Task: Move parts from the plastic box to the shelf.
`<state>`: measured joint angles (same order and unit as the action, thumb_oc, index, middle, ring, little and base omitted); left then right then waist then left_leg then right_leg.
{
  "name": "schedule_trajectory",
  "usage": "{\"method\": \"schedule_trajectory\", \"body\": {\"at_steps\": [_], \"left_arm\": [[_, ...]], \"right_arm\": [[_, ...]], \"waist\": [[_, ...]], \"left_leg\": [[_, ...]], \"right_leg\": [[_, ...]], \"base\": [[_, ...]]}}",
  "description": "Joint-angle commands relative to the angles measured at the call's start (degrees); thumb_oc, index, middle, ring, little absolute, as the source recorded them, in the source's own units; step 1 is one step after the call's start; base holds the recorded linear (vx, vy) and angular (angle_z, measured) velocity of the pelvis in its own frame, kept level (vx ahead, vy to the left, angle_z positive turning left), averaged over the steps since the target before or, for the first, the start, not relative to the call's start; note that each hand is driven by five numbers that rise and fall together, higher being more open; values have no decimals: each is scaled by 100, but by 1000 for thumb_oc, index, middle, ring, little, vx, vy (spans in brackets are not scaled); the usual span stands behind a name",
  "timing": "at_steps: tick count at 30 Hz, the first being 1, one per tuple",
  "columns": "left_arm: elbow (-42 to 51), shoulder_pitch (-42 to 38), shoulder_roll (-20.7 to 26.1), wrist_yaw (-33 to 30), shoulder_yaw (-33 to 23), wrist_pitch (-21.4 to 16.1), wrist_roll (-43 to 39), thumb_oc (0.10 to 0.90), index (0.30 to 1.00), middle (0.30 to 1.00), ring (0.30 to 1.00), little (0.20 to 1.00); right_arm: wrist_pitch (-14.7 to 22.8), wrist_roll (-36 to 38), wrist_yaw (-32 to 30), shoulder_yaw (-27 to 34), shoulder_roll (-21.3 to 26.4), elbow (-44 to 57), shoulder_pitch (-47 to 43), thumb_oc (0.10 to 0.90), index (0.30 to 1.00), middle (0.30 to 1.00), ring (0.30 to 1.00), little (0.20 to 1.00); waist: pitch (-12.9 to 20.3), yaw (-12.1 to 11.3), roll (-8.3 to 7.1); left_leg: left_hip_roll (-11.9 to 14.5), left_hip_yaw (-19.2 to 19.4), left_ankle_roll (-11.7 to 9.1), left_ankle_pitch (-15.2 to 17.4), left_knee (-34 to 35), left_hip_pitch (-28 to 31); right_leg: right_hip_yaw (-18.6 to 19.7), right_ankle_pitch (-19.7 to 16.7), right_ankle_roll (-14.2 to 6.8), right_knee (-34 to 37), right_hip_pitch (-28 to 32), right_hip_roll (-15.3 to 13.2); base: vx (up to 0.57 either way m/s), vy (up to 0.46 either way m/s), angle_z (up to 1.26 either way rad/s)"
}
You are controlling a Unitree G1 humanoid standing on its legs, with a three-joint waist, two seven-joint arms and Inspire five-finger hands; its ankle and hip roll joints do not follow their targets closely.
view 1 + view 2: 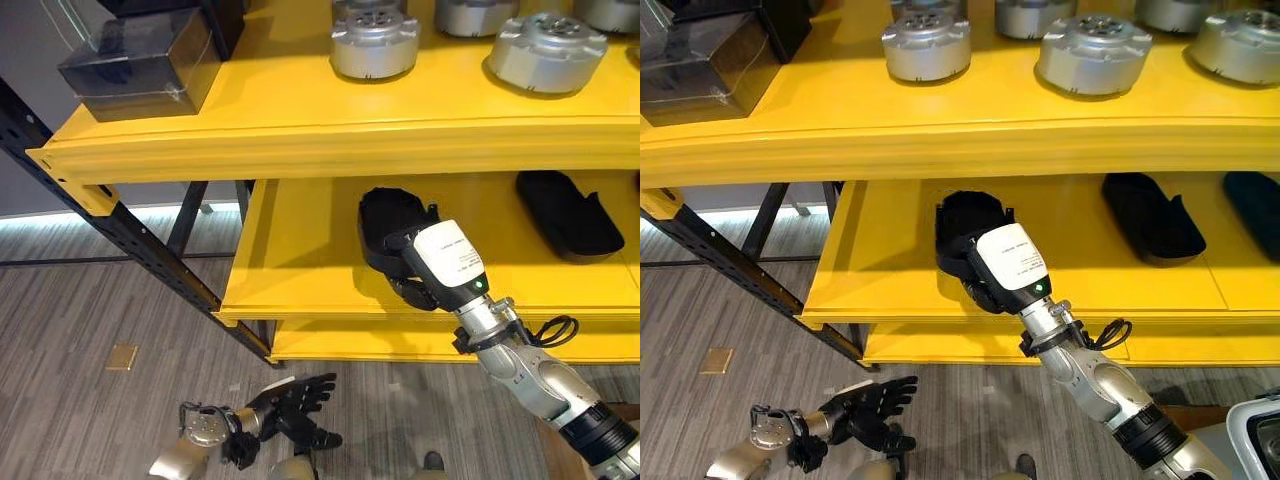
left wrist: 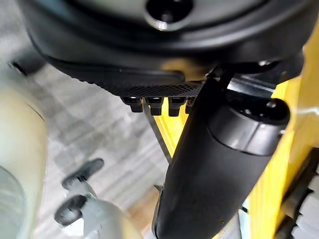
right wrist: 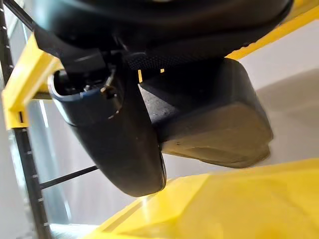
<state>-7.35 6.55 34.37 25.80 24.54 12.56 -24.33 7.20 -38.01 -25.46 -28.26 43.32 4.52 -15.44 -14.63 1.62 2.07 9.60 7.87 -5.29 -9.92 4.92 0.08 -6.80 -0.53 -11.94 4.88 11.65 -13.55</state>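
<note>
A black moulded part point(image 1: 383, 213) is held above the lower yellow shelf point(image 1: 295, 250), near its front. My right hand point(image 1: 412, 282) reaches in from the lower right and is closed round the part's near end. The right wrist view has the thumb point(image 3: 115, 139) pressed against the black part point(image 3: 214, 114) just above the yellow board. My left hand point(image 1: 292, 400) hangs low over the floor with its fingers spread, holding nothing. In the left wrist view the thumb point(image 2: 219, 164) stands apart from the fingertips point(image 2: 154, 104).
A second black part point(image 1: 565, 213) lies further right on the lower shelf. Several silver round parts point(image 1: 373, 42) stand on the upper shelf, with a clear plastic box point(image 1: 140, 62) at its left end. A black slanted upright point(image 1: 130, 238) carries the shelf's left side.
</note>
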Motion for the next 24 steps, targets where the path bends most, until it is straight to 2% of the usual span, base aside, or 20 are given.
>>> {"method": "schedule_trajectory", "body": {"at_steps": [1, 10, 19, 24], "left_arm": [[276, -282, -76, 253, -35, -337, 9, 900, 1000, 1000, 1000, 1000], [427, -383, 40, 391, 51, -189, 14, 900, 1000, 1000, 1000, 1000], [651, -642, 216, 364, 124, -183, -126, 900, 1000, 1000, 1000, 1000], [749, -870, 358, 354, 154, -354, -327, 900, 1000, 1000, 1000, 1000]], "right_arm": [[49, 91, -441, 285, 82, 341, -808, 400, 300, 300, 300, 300], [-531, 30, -95, 371, 260, -120, -1431, 400, 300, 300, 300, 300], [-486, -147, 274, 386, 441, -509, -2041, 400, 300, 300, 300, 300], [-596, -242, 526, 273, 689, -730, -2566, 400, 300, 300, 300, 300]], "waist": [[529, -96, 42], [311, -161, 85], [-39, -177, 245], [-398, -221, 375]], "left_leg": [[487, 231, -244, 445, 8, 399], [572, 207, -291, 358, 8, 260], [570, 151, -286, 227, 8, 15], [525, 65, -268, 112, 0, -226]], "right_leg": [[-293, -180, 319, -171, -385, 100], [-308, -69, 394, -332, -510, 115], [-297, -16, 420, -594, -843, 61], [-303, 48, 445, -843, -1148, 5]], "base": [[39, -107, -1], [1, -53, 1], [-53, -11, 0], [-146, -15, 5]]}}
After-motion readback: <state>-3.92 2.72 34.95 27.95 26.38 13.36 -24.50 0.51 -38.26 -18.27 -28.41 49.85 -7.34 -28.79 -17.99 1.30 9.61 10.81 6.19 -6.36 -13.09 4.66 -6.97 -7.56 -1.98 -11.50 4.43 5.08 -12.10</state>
